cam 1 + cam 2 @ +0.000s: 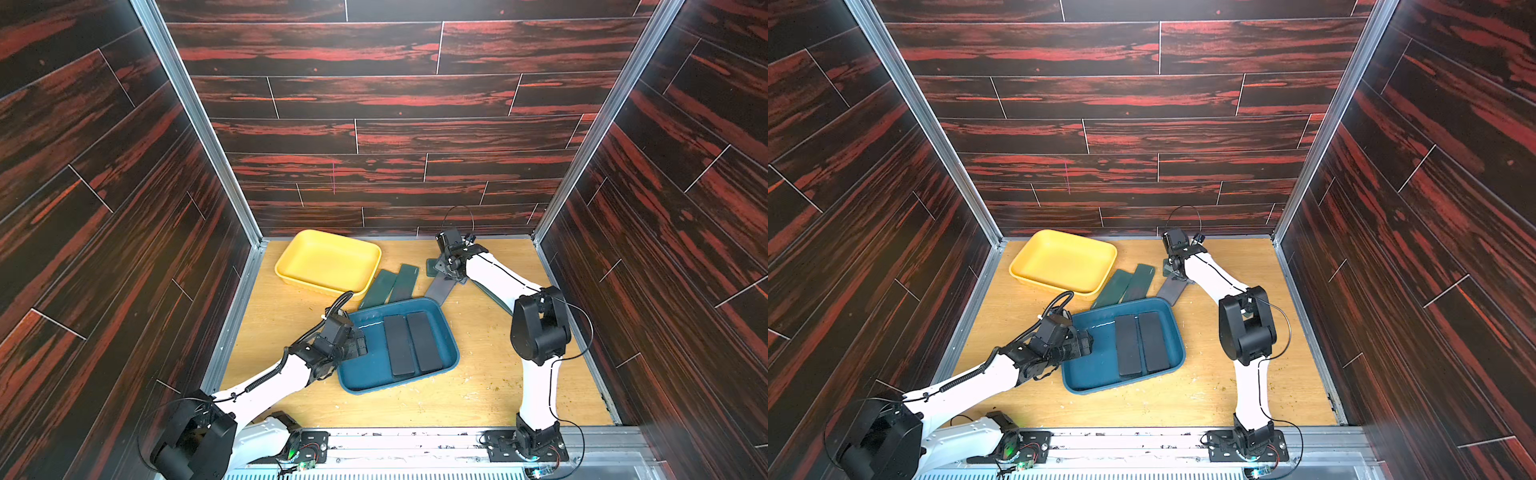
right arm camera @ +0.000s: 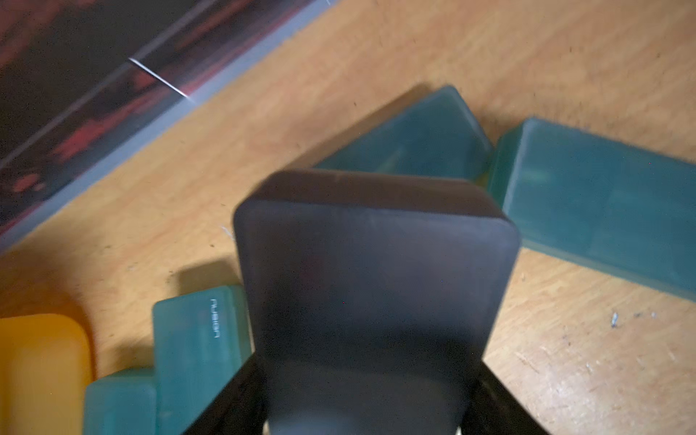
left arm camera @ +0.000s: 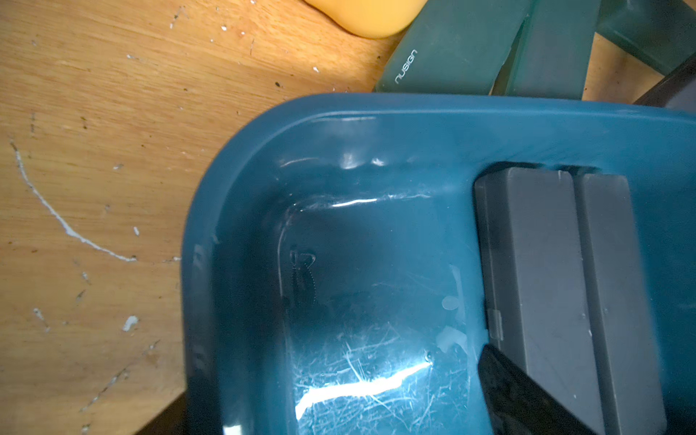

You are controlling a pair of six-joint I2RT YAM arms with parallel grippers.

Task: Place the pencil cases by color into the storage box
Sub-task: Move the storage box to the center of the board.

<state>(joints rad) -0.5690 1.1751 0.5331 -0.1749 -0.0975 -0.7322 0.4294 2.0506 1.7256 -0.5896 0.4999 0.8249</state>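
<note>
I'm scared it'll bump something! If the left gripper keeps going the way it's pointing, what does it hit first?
Probably the nearer black pencil case lying in the blue tray. The left gripper hangs open over the tray's bare part, aimed at it. Depth is hard to judge, so it might pass above.

Trays yellow (image 1: 291, 266) & blue (image 1: 451, 345); cases green (image 1: 405, 282) (others black (image 1: 399, 345)).
</note>
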